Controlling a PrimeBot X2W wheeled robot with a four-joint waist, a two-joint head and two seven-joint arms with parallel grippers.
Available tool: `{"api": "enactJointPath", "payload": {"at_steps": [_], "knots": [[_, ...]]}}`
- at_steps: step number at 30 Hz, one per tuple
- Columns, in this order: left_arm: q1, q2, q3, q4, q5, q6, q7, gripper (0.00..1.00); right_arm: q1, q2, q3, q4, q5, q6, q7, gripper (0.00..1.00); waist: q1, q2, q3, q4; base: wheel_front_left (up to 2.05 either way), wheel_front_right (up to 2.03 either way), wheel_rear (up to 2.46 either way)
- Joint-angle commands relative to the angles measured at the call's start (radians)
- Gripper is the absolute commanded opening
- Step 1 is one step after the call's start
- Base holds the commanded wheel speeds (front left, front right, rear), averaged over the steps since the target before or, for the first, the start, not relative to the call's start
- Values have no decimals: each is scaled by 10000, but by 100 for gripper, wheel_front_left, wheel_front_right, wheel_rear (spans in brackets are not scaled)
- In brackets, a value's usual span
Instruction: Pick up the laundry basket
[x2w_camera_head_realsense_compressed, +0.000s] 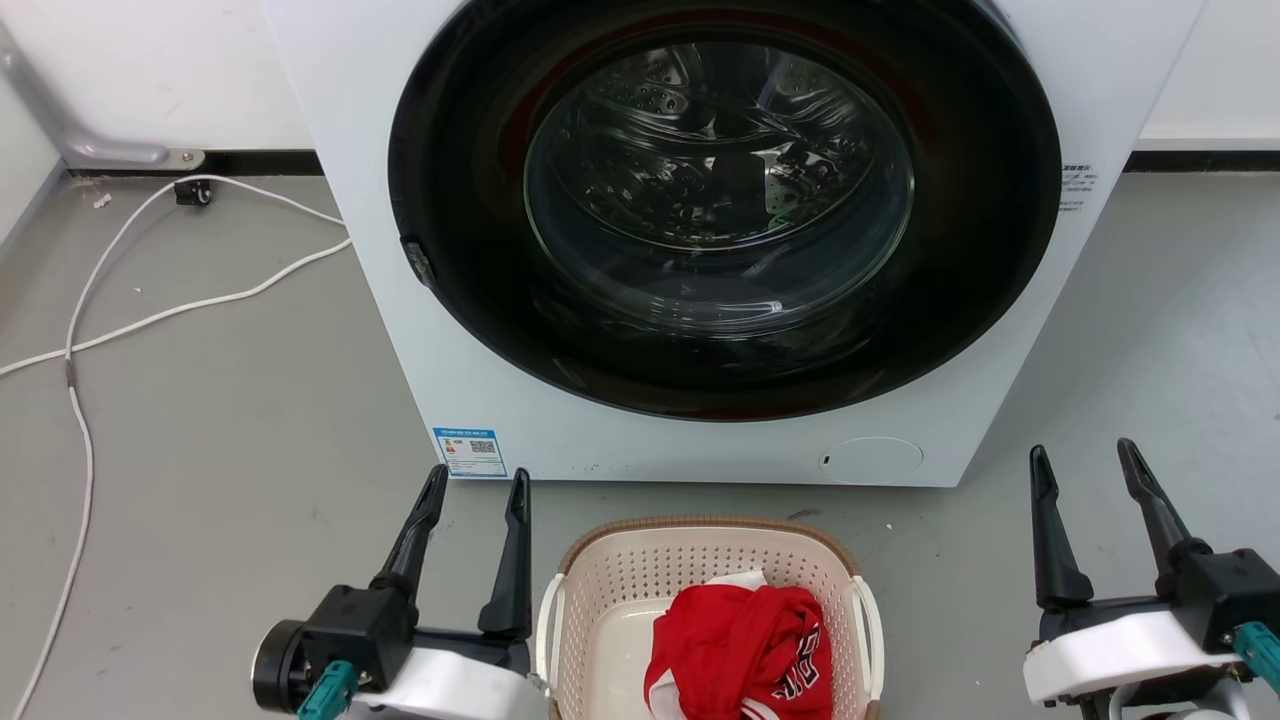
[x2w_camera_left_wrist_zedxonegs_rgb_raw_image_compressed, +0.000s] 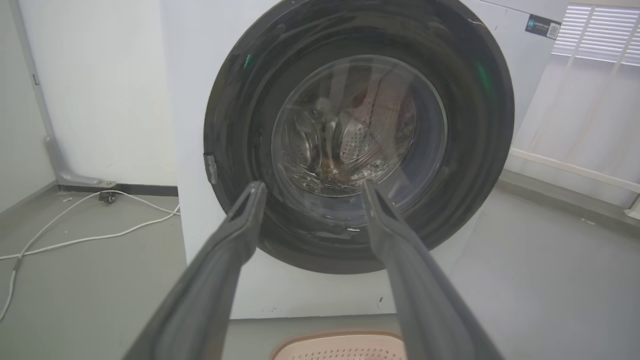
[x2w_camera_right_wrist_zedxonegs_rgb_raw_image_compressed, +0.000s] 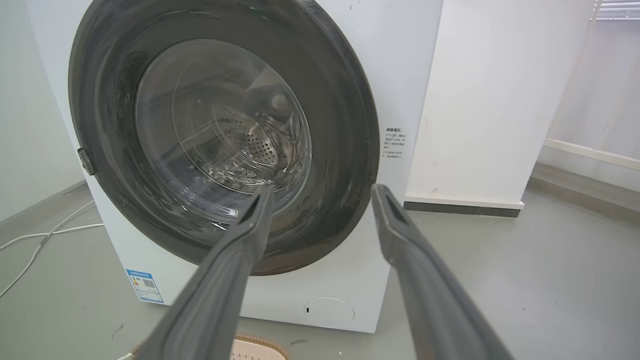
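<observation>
The cream, rounded-rectangular plastic laundry basket (x2w_camera_head_realsense_compressed: 630, 585) stands on the smooth grey floor (x2w_camera_head_realsense_compressed: 200, 450). It is just in front of the white front-loading washing machine (x2w_camera_head_realsense_compressed: 480, 400) and well forward of the floor's back edge at the wall. Its walls are perforated in a fine grid, its rim is brown with a woven look, and it has 2 slim white loop handles, 1 on each side. A crumpled red fabric garment (x2w_camera_head_realsense_compressed: 740, 650) lies inside.

The task looks to be at the approach step, with nothing gripped yet. The left end effector (x2w_camera_head_realsense_compressed: 480, 475) is released, its 2 long dark fingers spread, and hangs well above the left handle (x2w_camera_head_realsense_compressed: 545, 625) and a little to its left. The right end effector (x2w_camera_head_realsense_compressed: 1080, 450), likewise released, sits well apart from the right handle (x2w_camera_head_realsense_compressed: 872, 625).

The next move probably calls for both arms to come inward and down to the handles, the right arm covering more ground. Each end effector would then clench around a thin loop. Thin plastic may flex, so an even lift on both sides seems wise.
</observation>
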Motion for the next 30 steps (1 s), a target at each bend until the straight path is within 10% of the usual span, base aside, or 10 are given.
{"api": "enactJointPath", "payload": {"at_steps": [1,12,30], "knots": [[136,-129,186,76,84,-214,-87,100,88,-46,-32,25,-70,-3,-85,100,0,0,3,-3,0,0,0],[319,-485,491,1274,2069,-1015,-322,100,175,-51,-46,456,-663,-3,-364,100,0,0,-3,-19,0,0,0],[511,-867,1063,1068,2015,-1374,-419,100,134,-52,-93,467,-870,-3,-455,100,0,0,36,36,0,0,0]]}}
